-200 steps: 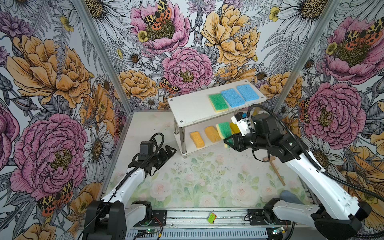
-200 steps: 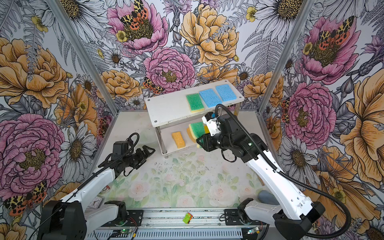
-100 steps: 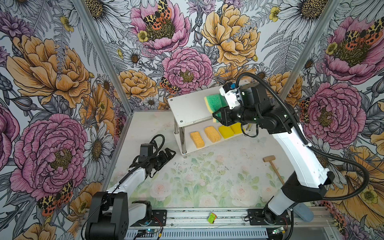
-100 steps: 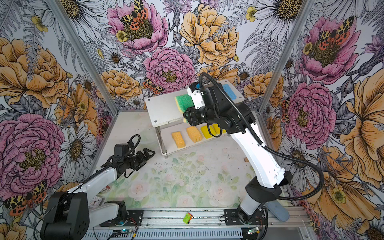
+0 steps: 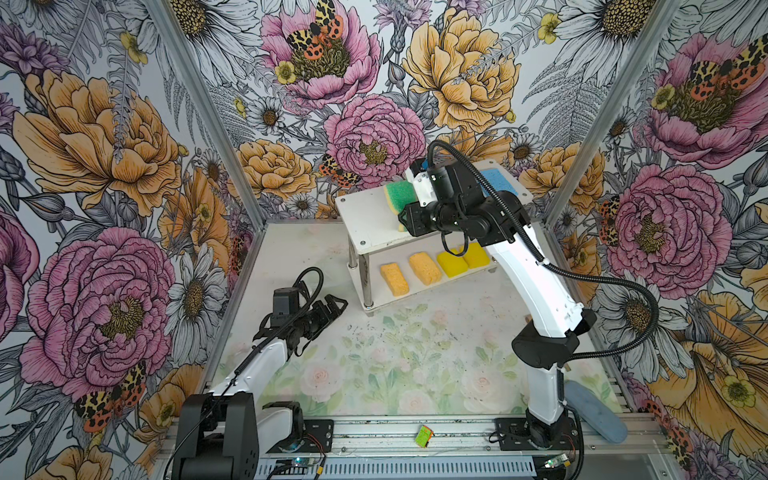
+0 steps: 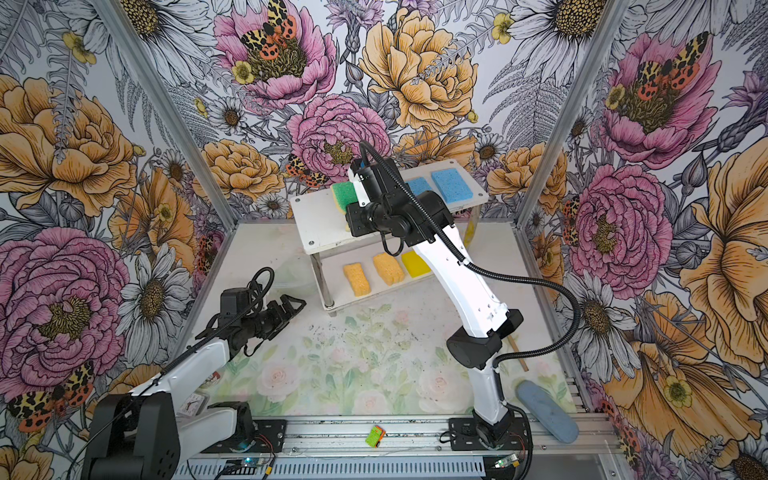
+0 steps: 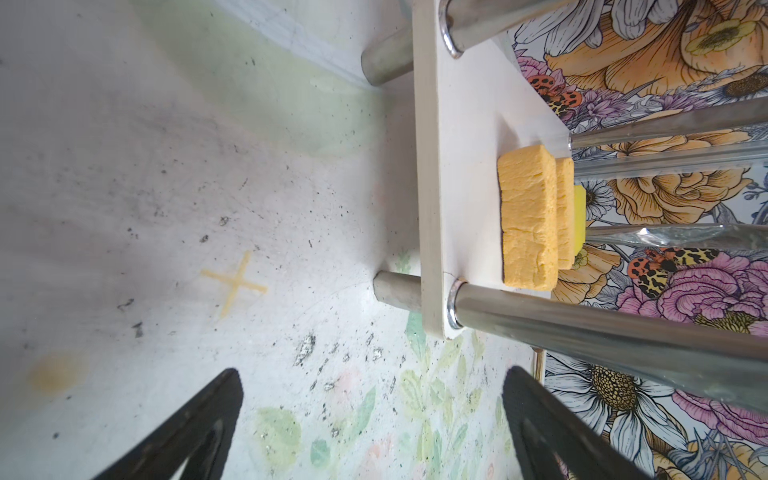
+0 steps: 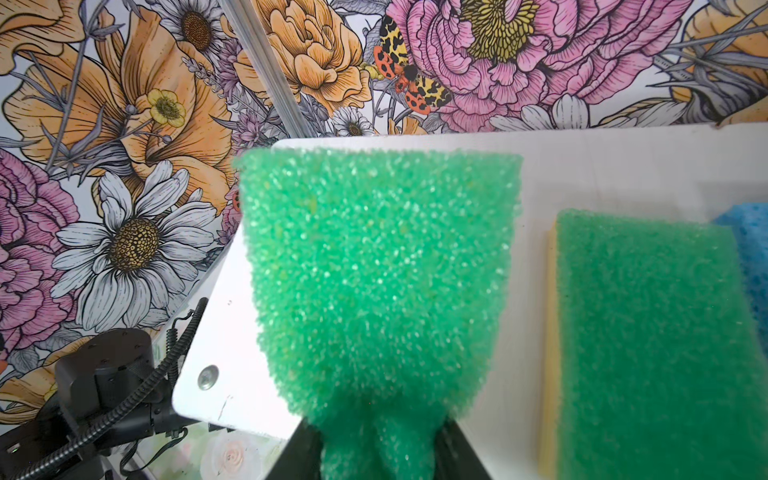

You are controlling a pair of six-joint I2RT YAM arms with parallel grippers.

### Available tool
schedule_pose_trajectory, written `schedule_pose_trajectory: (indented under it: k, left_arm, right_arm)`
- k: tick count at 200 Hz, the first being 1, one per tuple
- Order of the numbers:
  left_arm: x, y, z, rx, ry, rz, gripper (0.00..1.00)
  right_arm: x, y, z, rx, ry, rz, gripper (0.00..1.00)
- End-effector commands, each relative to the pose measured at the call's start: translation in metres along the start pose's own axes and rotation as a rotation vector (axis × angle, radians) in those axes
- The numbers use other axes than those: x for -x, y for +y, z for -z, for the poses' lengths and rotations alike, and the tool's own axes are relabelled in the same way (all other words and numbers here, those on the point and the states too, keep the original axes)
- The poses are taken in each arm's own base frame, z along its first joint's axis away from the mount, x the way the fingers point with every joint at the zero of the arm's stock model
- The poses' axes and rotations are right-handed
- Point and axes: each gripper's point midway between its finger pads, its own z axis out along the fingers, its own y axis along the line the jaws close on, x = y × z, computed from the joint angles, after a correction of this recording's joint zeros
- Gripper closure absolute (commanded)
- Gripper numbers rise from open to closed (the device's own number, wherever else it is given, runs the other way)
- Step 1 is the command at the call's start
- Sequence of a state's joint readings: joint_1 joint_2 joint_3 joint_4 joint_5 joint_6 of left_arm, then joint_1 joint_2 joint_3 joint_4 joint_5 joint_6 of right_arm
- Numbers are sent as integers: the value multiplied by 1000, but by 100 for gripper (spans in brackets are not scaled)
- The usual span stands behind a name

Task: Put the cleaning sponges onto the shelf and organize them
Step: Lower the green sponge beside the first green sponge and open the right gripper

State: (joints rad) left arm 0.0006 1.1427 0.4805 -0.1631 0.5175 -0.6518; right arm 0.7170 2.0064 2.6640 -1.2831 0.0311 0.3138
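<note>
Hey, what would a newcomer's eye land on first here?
The loud floral walls all around the cell. Then the right gripper pinching a green sponge over the shelf's top board, beside a second green sponge lying there. Below, yellow and orange sponges line the lower board.

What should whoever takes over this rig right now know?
Right pincer: shut on a green-topped sponge, held over the bare end of the shelf's top board.
Left pincer: open, empty, beside the shelf.
Done: top board holds another green-topped sponge and two blue sponges; lower board holds two porous orange-yellow sponges and two bright yellow sponges.
To do: set the held sponge down beside its twin, release.
</note>
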Motion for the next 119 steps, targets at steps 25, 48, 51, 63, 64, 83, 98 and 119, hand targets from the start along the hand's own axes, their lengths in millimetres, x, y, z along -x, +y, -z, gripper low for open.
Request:
schedule_pose_trajectory:
  k: [25,48,51,63,64,83,98,119]
  left_arm:
    - [0,-5,2,-36,-11,-17,1]
    - [-1,-4,1,-31,-11,-14,1]
    - [-2,-4,1,-29,-8,-13,1]
    - [-2,-2,1,-25,-9,-8,1]
    - [-2,-2,1,-25,-9,-7,1]
    - [-2,-2,1,-24,-10,-5,1]
    - [-2,-4,1,-25,-11,-8,1]
    - [-2,-4,0,-24,-10,-6,1]
  right_arm:
    - [4,-1,-7,-33,-18,14,62]
    - [3,-1,-12,-37,-14,17,61]
    - [3,-1,-12,-35,-12,17,61]
    - [1,1,-15,-26,-5,19,61]
    - [1,1,-15,-25,-4,19,61]
    - [1,1,-18,-26,-2,21,60]
    - [0,0,-22,-31,0,21,59]
    - [-1,1,-26,-31,3,23,56]
